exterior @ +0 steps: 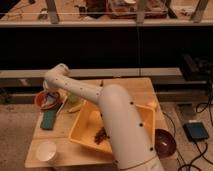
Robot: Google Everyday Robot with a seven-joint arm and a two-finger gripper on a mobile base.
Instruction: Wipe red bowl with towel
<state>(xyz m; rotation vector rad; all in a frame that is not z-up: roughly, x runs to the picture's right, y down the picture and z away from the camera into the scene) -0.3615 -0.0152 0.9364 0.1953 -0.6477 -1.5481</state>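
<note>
Red bowl [45, 100] sits at bench [130, 87] far-left edge, towel [50, 102] inside it under the hand [49, 96], which is closed, apparently on the towel; risk: sideways wiping pressure could push the light bowl off the edge.

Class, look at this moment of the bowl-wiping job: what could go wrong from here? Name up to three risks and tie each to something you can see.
1. The red bowl sits near the table's left edge; a sideways wipe might push it off.
2. The hand, shut on the towel, is inside the bowl; pressing hard could tip it.
3. The green sponge lies just in front; a shoved bowl may knock it.
</note>
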